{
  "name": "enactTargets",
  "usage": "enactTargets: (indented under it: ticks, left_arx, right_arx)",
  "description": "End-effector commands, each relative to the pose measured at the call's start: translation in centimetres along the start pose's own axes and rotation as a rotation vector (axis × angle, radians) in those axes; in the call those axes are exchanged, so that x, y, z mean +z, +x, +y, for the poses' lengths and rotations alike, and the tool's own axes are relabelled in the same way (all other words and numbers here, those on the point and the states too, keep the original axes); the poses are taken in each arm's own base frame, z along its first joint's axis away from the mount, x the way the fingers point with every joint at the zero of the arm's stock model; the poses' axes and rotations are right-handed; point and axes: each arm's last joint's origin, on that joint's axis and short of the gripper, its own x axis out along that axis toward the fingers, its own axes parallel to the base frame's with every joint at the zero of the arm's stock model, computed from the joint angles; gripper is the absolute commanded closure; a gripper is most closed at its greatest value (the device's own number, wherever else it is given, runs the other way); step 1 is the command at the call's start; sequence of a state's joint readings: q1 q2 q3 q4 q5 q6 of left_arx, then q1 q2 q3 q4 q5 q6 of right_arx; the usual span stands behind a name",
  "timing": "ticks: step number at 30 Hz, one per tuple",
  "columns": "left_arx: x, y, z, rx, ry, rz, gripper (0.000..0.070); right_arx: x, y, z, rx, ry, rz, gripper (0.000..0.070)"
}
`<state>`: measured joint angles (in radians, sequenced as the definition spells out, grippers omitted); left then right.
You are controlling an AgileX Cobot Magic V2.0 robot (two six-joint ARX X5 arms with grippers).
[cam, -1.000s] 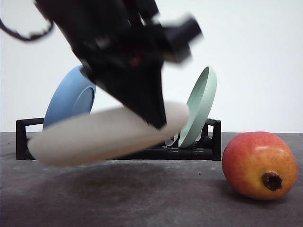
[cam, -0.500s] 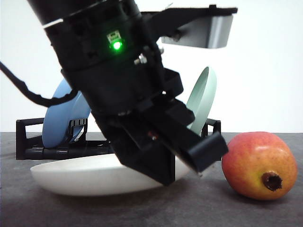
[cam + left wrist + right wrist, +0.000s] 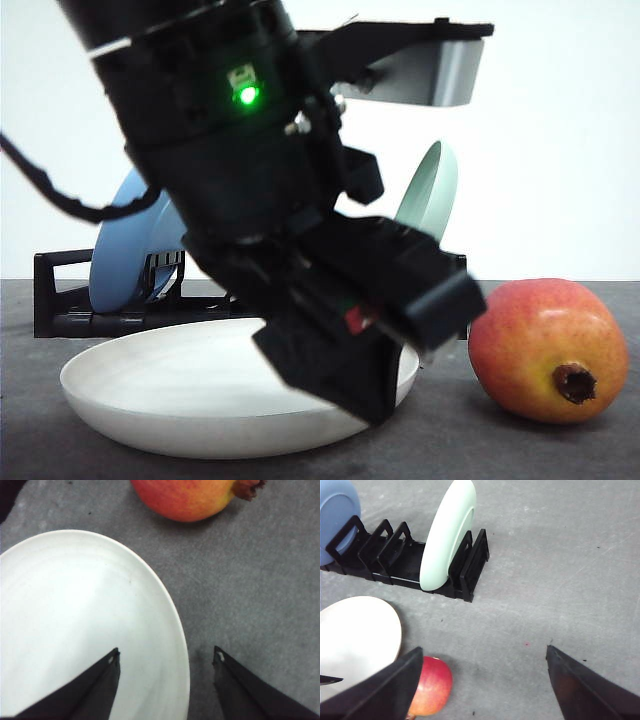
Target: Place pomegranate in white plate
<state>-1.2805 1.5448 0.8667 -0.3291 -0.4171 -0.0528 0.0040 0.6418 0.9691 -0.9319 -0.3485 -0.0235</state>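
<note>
Your left hand fills the middle of the front view and hides much of the white plate and of the black rack behind it; only slivers of the blue plate and the pale green plate show past the arm. From the left wrist, the hand has its fingers spread, one over the white plate's inside and one over bare desk, gripping nothing. The pomegranate lies on the desk just beside the plate, apart from it, calyx toward the front camera; its top is cut off in the left wrist view. Your right hand hangs high, fingers wide apart, tips in view. Against half a second ago, the plate now sits flat on the desk instead of tilted, and the fingers have let go of its rim.
</note>
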Motion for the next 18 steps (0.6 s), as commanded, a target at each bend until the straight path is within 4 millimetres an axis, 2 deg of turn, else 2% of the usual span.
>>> enactTargets:
  ticks: [1, 6, 11, 18]
  left_arx:
    - [1.5, -1.4, 0.2, -0.003, -0.031, -0.065, 0.0340]
    - [4.0, -5.6, 2.5, 0.001, -0.104, -0.181, 0.0340]
    - [6.1, -11.2, 5.5, 0.008, -0.188, -0.325, 0.0341]
    - [6.7, -18.1, 9.0, 0.015, -0.272, -0.484, 0.0346]
  right_arx:
    - [0.4, -0.3, 0.2, 0.020, 0.017, -0.014, 0.0201]
    - [0.4, 0.5, 0.1, 0.058, 0.079, 0.044, 0.0195]
    - [0.5, 2.2, -0.2, 0.073, 0.154, 0.155, 0.0190]
    - [0.5, 5.1, -0.3, 0.100, 0.197, 0.303, 0.0188]
